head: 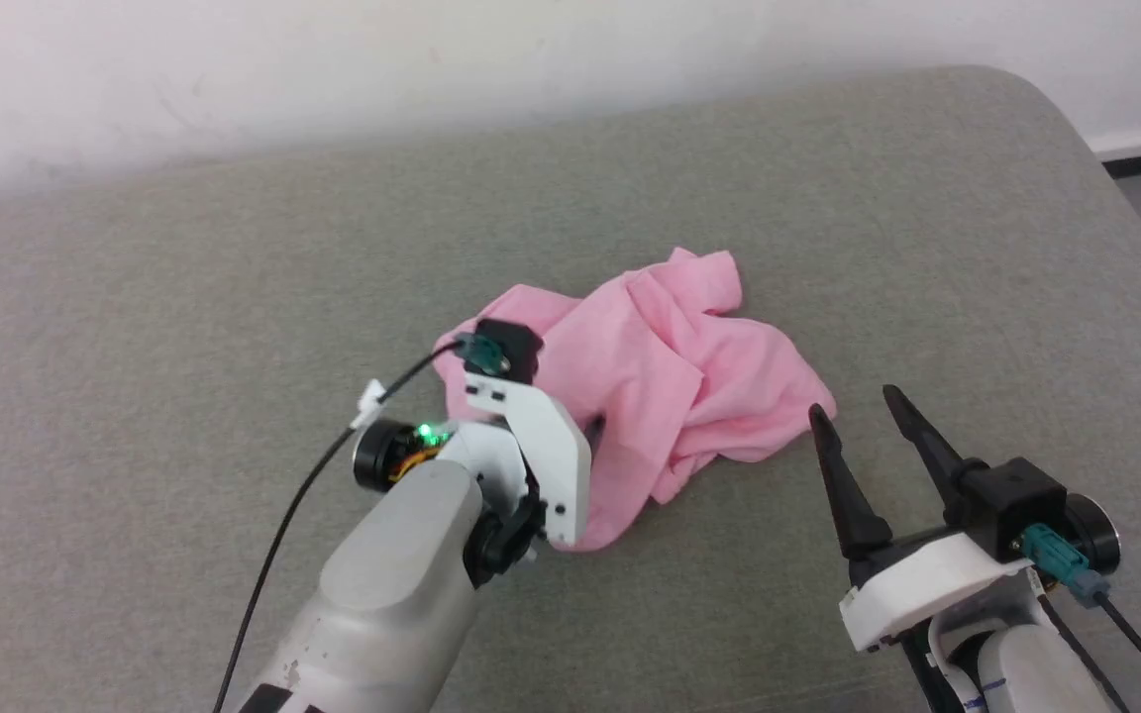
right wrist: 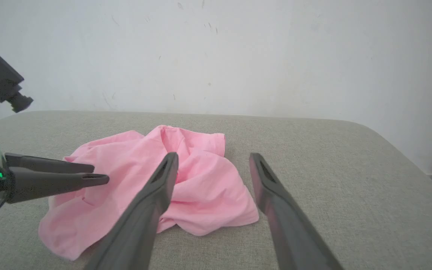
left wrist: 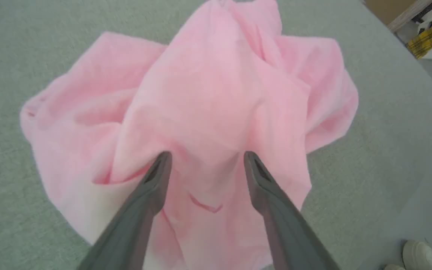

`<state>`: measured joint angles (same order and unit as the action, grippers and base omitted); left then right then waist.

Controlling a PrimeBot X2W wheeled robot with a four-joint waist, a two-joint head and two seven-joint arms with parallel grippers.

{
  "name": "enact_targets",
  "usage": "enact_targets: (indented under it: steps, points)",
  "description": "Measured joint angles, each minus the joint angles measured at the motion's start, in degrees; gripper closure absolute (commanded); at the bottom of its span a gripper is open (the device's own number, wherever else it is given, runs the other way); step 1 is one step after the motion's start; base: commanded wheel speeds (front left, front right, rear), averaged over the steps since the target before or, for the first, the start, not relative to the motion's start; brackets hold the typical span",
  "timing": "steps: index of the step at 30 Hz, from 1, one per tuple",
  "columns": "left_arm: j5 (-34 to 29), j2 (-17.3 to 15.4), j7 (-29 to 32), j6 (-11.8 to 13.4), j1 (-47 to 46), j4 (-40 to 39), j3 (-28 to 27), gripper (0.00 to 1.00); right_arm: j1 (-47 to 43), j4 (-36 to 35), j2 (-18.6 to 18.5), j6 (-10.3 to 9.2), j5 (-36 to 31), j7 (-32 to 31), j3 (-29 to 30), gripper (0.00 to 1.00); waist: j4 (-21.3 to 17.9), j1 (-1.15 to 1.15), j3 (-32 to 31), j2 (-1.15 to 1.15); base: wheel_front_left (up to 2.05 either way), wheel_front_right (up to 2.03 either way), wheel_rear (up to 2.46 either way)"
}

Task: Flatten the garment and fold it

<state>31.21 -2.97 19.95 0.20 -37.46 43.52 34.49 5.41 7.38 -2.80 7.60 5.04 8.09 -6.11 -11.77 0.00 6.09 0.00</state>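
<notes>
Our right gripper (head: 855, 401) has two long, dark grey fingers (head: 840, 485) that taper to points. They rise from a white mount (head: 912, 584) carrying a black block (head: 1011, 505), a teal connector (head: 1056, 560) and black cables. Our left gripper (left wrist: 207, 155) has the same dark fingers, slotted near each tip. Its white plate (head: 546, 446) shows small screws and slots. A thin black cable (head: 283, 515) with a white clip (head: 369, 401) trails from it, a green light (head: 425, 432) glows at the wrist, and the forearm (head: 392, 584) is smooth silver-grey.
</notes>
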Motion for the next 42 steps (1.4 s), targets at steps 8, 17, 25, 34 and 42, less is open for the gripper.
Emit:
enact_targets:
  steps: [8, 17, 25, 34, 42]
  points:
    - [-0.18, -1.08, -26.41, 2.59, 4.27, -12.92, -5.80, 0.00, -1.04, -1.15, -0.01, 0.00, -0.56, -1.10, -0.40, 0.00, 4.13, 0.00, -1.57, 0.00, 0.00, 0.00, 0.00]
    - [-6.10, -6.56, -34.63, 4.48, 16.65, -26.95, -13.14, 0.00, -1.43, -2.99, -0.01, 0.00, -1.69, -3.32, -3.37, 0.00, 9.22, 0.00, -3.07, 0.00, 0.00, 0.00, 0.00]
    - [-13.21, -4.85, -34.66, 3.82, 26.53, -36.40, -22.88, 0.00, 2.47, 1.46, -2.80, 0.01, -0.55, -17.88, -15.18, 0.00, 13.73, 0.00, -0.66, 0.00, 0.00, 0.00, 0.00]
    - [-15.63, -1.09, -34.67, 1.38, 27.02, -37.87, -28.72, 0.00, 8.81, 10.00, -4.88, -0.02, 2.74, -39.73, -19.48, 0.58, 17.64, 0.00, 4.09, 0.00, 0.00, 0.00, 0.00]
    - [-16.68, -0.35, -34.67, 0.35, 27.81, -37.40, -31.20, 0.00, 7.28, 5.01, -4.68, -0.05, 4.22, -40.38, -13.62, 1.00, 19.28, 0.00, 4.60, 0.00, 0.00, 0.00, 0.00]
